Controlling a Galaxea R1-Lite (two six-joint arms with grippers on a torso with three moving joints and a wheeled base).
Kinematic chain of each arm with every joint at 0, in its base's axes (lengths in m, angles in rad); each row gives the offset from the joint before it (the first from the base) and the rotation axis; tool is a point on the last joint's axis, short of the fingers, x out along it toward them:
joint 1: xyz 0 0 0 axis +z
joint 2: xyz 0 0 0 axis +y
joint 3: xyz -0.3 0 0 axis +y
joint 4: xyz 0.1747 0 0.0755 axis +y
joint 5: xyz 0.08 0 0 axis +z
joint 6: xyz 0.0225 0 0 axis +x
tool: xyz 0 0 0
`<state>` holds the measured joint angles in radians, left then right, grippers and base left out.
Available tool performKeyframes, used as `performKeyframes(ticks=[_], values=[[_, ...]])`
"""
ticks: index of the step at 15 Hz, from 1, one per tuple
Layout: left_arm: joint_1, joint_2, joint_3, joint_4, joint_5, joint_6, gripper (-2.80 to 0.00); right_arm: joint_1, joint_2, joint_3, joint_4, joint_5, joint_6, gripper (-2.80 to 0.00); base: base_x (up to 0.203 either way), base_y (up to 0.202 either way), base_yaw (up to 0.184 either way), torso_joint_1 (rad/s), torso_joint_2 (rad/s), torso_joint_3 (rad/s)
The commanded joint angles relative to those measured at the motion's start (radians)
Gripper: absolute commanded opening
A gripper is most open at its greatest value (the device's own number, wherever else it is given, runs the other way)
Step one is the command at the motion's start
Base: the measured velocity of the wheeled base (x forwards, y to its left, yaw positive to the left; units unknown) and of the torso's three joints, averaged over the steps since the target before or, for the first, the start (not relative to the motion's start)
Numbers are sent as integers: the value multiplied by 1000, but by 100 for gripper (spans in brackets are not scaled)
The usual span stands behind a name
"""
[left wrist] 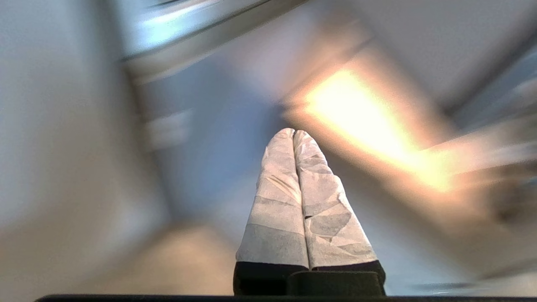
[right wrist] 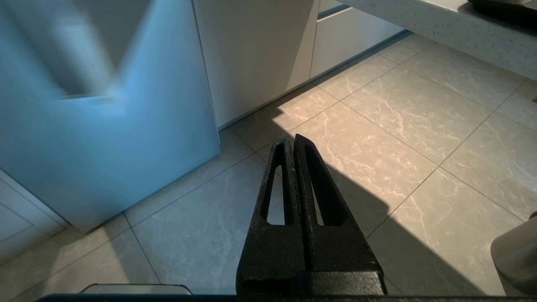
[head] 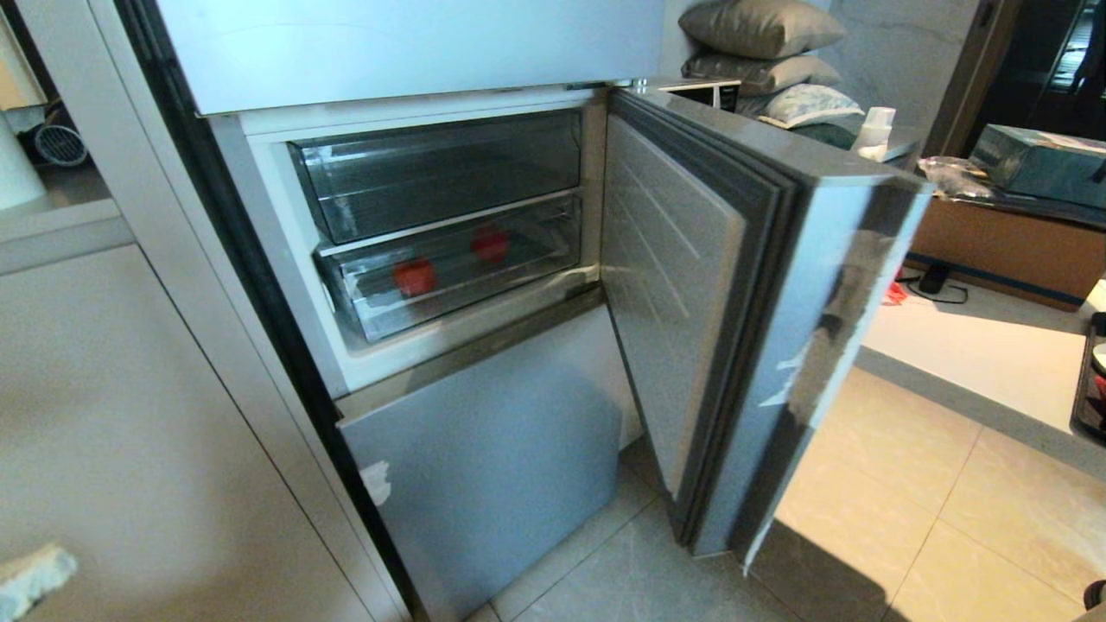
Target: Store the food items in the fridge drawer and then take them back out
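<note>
In the head view the fridge's middle compartment stands open. The shallow clear fridge drawer (head: 371,321) sits low in it. Two food items lie inside, a red one (head: 415,276) toward the left and another red one (head: 490,244) further back right. My left gripper (left wrist: 293,132) has white-taped fingers pressed together and holds nothing; its surroundings are smeared by motion. My right gripper (right wrist: 292,138) is shut and empty, hanging over the floor tiles (right wrist: 402,126) beside the fridge's blue-grey lower panel (right wrist: 105,138).
A taller clear drawer (head: 441,173) sits above the shallow one. The open fridge door (head: 743,302) swings out to the right. The closed lower panel (head: 484,466) is below. A pale tip (head: 30,579) shows at the bottom left corner. A counter (head: 994,363) lies right.
</note>
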<state>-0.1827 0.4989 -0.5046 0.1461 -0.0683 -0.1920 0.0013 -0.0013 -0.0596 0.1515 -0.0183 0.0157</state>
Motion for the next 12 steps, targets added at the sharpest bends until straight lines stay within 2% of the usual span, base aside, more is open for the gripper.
performKeyframes(ticks=[1, 3, 4, 5, 7, 8, 11, 12], values=[[8, -215, 216, -3, 187, 200, -280, 0, 1, 0, 0, 0, 1, -280, 0, 0, 0, 0, 0, 0], [11, -216, 394, -83, 243, 231, -280, 0, 1, -2, 2, -2, 6, -280, 0, 0, 0, 0, 0, 0], [12, -211, 443, -76, 233, 241, -280, 0, 1, 0, 2, 0, 3, -280, 0, 0, 0, 0, 0, 0], [14, -209, 451, -39, 210, 247, -280, 0, 1, 0, 2, 0, 3, -280, 0, 0, 0, 0, 0, 0], [21, -215, 387, 118, 119, 263, -280, 0, 1, -1, 2, 0, 1, -280, 0, 0, 0, 0, 0, 0], [47, -215, 380, 129, 111, 267, -280, 0, 1, -1, 2, 0, 1, -280, 0, 0, 0, 0, 0, 0], [215, -220, 382, 128, 96, 295, -280, 0, 1, -2, 2, -2, 4, -280, 0, 0, 0, 0, 0, 0], [231, -260, 384, 113, 87, 307, -280, 0, 1, -2, 2, 0, 3, -280, 0, 0, 0, 0, 0, 0]])
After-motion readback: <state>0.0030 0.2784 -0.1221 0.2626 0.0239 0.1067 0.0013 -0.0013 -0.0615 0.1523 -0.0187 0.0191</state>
